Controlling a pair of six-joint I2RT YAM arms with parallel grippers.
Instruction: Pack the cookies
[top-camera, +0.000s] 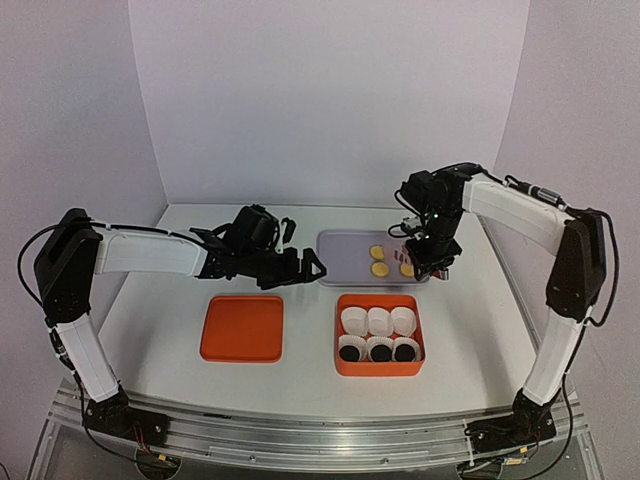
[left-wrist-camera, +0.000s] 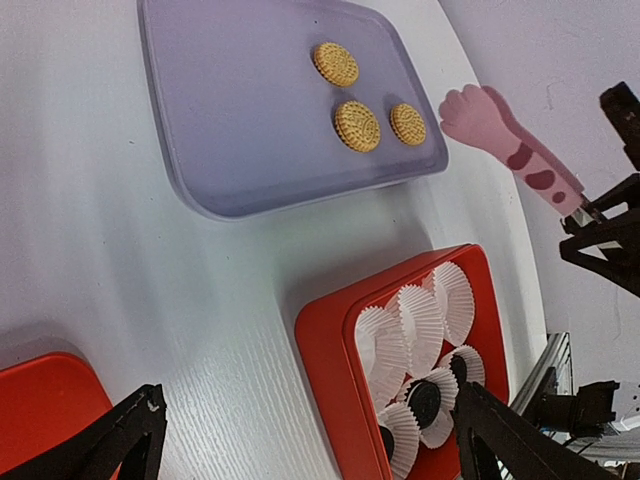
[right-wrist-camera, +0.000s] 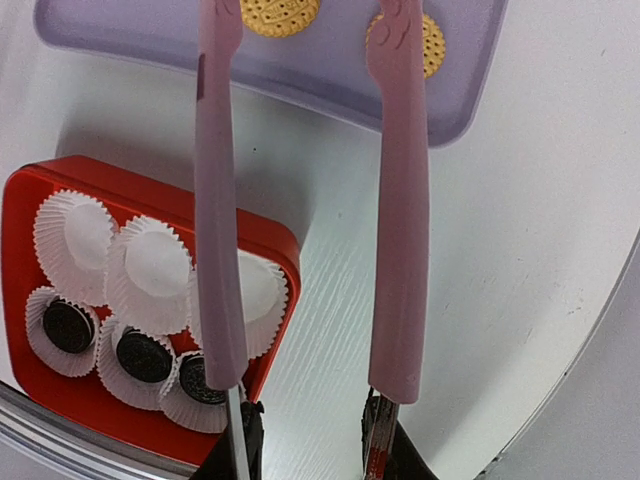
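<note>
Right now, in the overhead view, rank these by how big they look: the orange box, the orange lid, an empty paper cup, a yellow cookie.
1. orange box
2. orange lid, only slightly smaller
3. empty paper cup
4. yellow cookie, smallest, though it sits farther from the camera

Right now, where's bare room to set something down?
The purple tray is bare at left; yellow cookies crowd its right end. A bare table strip runs between orange lid and orange box. The box is full of paper cups.
</note>
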